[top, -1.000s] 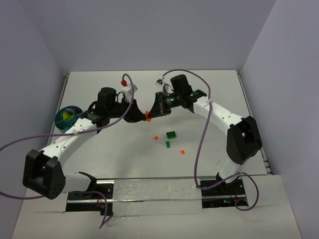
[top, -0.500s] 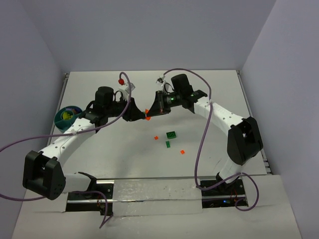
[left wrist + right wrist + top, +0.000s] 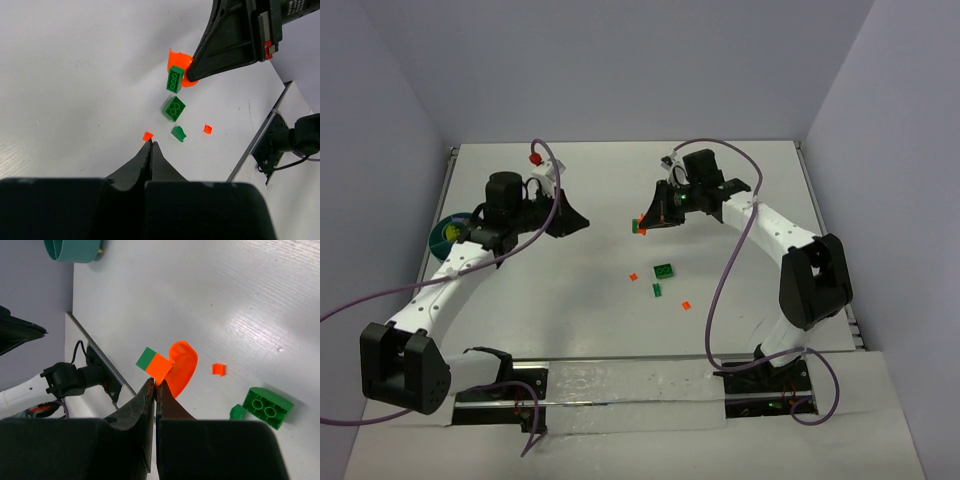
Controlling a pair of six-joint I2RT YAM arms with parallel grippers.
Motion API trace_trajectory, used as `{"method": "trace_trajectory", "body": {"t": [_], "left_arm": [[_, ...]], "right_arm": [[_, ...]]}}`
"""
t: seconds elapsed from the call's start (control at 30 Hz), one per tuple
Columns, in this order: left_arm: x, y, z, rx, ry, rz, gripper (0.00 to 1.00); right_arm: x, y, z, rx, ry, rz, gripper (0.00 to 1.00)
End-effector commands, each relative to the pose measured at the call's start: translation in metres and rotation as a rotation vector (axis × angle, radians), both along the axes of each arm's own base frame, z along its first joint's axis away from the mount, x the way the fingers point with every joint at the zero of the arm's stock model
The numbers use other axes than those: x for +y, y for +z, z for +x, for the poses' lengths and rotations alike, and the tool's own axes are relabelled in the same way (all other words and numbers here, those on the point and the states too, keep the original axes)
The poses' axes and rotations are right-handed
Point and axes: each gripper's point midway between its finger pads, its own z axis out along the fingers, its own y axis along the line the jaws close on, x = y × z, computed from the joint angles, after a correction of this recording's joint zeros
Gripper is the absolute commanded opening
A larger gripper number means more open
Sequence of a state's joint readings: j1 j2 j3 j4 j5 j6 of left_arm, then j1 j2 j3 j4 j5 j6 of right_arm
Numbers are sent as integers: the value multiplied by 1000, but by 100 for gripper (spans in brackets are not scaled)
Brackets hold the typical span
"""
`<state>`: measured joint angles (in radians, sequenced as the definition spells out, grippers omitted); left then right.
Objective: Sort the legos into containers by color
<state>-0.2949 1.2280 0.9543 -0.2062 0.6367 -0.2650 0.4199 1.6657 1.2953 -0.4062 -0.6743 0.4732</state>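
Note:
My right gripper [image 3: 642,226] [image 3: 156,383] is shut on the edge of a round orange piece [image 3: 183,368], held above the table. A green brick [image 3: 174,79] is stuck to that piece, with a flat orange and green face [image 3: 152,362] toward the wrist camera. My left gripper [image 3: 577,222] [image 3: 151,143] is shut and empty, well left of the right one. A green two-by-two brick [image 3: 664,271], a small dark green bit [image 3: 657,290] and two small orange bits [image 3: 632,277] [image 3: 686,304] lie on the table. The teal bowl [image 3: 446,236] sits far left, partly behind the left arm.
The white table [image 3: 570,320] is walled by grey panels on three sides. Purple cables hang from both arms. The arm bases and a metal rail [image 3: 630,385] run along the near edge.
The two grippers were together at the orange piece. My left gripper has let go and drawn back to the left. My right gripper keeps the orange piece with the green brick and has shifted slightly right.

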Motion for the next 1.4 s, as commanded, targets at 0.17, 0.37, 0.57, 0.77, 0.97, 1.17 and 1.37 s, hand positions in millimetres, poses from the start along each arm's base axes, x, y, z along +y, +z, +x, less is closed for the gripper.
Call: {"method": "trace_trajectory", "body": {"t": [0.17, 0.37, 0.57, 0.77, 0.97, 1.17, 1.37], "left_arm": [[-31, 23, -24, 12, -178, -119, 53], [-54, 13, -33, 26, -241, -101, 54], [-62, 9, -28, 1, -227, -70, 52], [-62, 3, -20, -12, -199, -22, 49], [-64, 4, -17, -22, -195, -12, 49], [-65, 4, -16, -24, -200, -10, 40], [-67, 6, -17, -31, -213, -19, 19]], "right_arm": [[23, 30, -18, -18, 121, 143, 0], [34, 40, -28, -23, 170, 186, 0], [41, 48, -36, -17, 201, 212, 0], [45, 53, -44, -5, 229, 241, 0], [48, 56, -49, -2, 249, 252, 0], [49, 55, -50, 2, 252, 248, 0], [51, 58, -52, 9, 264, 267, 0]]}}
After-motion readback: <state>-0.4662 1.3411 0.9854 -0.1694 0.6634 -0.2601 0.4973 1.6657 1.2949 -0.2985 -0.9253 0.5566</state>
